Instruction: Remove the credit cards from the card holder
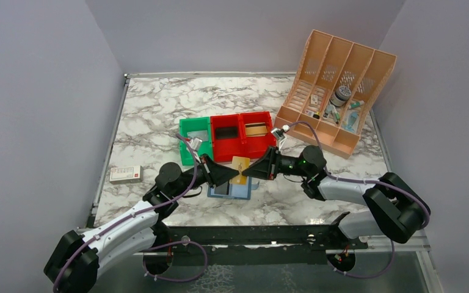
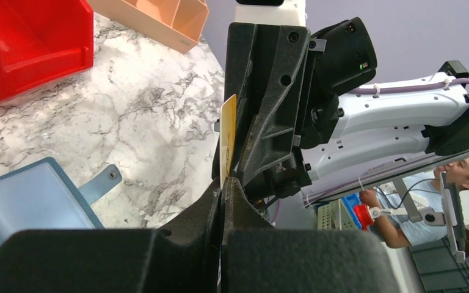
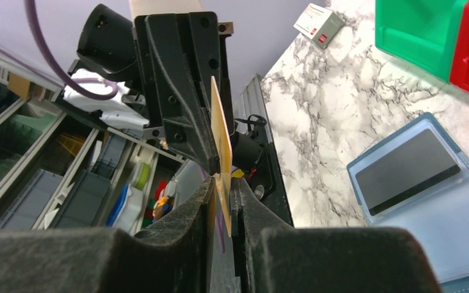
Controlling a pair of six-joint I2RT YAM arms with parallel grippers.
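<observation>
mid-handover: the gold card stands on edge above the open wallet, near centre. the left gripper is clamped on it. the right gripper sits narrow round its right edge, but i cannot tell if it pinches yet. next, i judge, right must grip firmly before left lets go. a grey card lies in the wallet, not yet out.

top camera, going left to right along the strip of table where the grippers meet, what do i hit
white-and-red box → left gripper → gold card → right gripper
</observation>
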